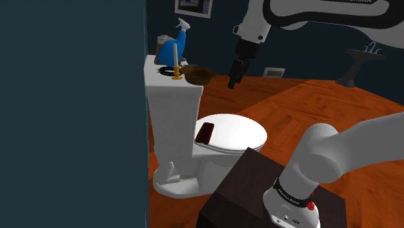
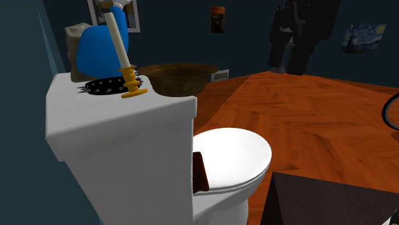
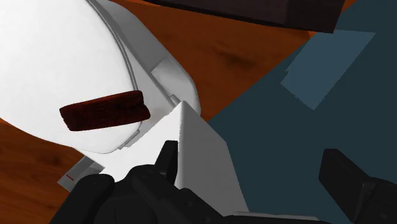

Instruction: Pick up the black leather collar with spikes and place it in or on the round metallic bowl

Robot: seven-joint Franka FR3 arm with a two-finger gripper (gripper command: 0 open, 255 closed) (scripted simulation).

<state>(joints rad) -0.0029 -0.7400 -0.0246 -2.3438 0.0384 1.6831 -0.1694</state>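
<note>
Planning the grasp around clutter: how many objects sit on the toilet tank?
5: spiked collar; yellow-based candle beside it; brown bowl next along; blue spray bottle behind; beige lump partly behind that. Others may be hidden.

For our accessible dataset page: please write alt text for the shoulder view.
The robot's black tool hangs beside a white toilet tank. On the tank top stand a spiked black collar, a yellow candle holder, a brown bowl and a blue spray bottle; the toilet lid is shut.
</note>
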